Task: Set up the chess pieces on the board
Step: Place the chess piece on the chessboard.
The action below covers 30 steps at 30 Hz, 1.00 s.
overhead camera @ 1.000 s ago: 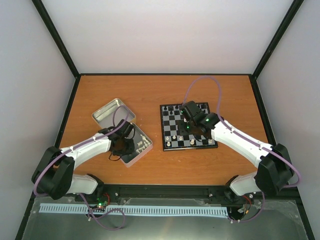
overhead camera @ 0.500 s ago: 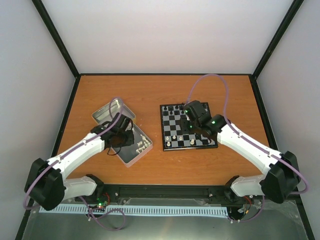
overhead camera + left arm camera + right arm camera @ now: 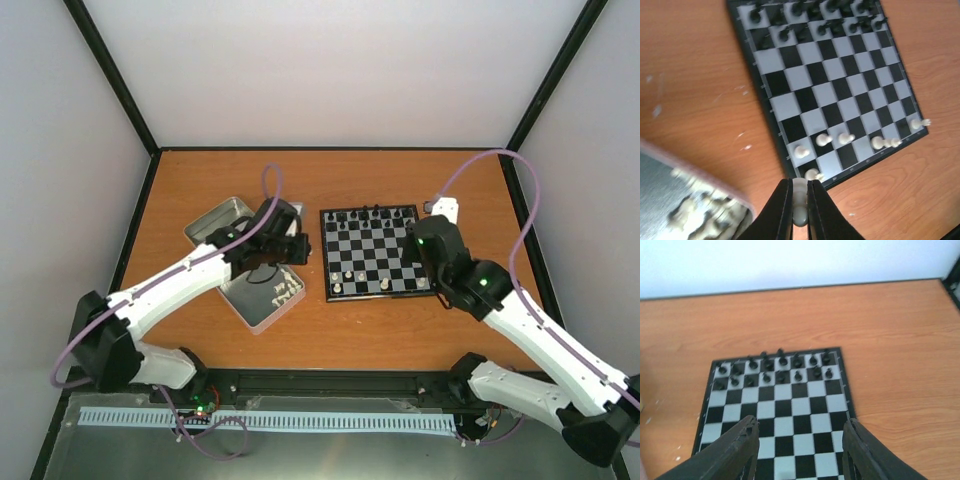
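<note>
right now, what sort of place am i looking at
Likely a robot test cell, not a home: plain white walls framed by black posts, a left arm and right arm mounted at the table edge, one small chessboard.

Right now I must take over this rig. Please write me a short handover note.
Left claw: shut on a white piece, near the board's near left corner.
Right claw: open, empty, by the board.
Done: black pieces stand in the far rows; a few white pieces stand in the near rows.
To do: place the held piece, then the white ones lying in the tin.
</note>
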Each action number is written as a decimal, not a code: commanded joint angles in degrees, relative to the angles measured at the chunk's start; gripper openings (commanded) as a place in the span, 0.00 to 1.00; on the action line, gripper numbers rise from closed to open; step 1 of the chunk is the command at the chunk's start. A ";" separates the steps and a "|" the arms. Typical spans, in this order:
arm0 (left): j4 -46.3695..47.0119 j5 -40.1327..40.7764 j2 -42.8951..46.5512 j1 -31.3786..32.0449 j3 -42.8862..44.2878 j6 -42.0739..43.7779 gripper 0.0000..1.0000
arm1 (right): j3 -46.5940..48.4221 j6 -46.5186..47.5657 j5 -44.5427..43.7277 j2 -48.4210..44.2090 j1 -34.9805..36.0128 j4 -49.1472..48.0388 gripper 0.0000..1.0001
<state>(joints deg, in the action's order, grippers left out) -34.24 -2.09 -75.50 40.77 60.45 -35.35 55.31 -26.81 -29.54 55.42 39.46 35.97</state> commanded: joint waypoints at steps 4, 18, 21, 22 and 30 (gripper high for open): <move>5.02 -3.22 -11.96 6.34 13.01 5.38 0.01 | -1.37 -1.72 -12.38 -7.09 -0.26 3.04 0.49; -2.91 -4.24 -36.82 12.04 38.62 8.46 0.01 | -2.31 -6.47 -15.08 -16.44 -0.35 9.42 0.56; -5.19 -3.86 -40.38 12.46 41.27 8.80 0.01 | -3.34 -6.63 -14.26 -16.70 -0.35 8.68 0.56; -5.48 -3.82 -41.27 12.48 41.80 8.81 0.01 | -3.70 -6.60 -13.99 -16.74 -0.35 8.31 0.56; -12.16 -0.71 -46.72 12.42 45.53 9.54 0.02 | -5.54 -6.15 -12.83 -16.39 -0.31 6.80 0.57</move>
<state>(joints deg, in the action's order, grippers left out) -41.15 -4.64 -120.75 52.84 103.07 -27.59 50.68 -32.03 -41.98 39.09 39.44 44.16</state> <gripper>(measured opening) 0.067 0.565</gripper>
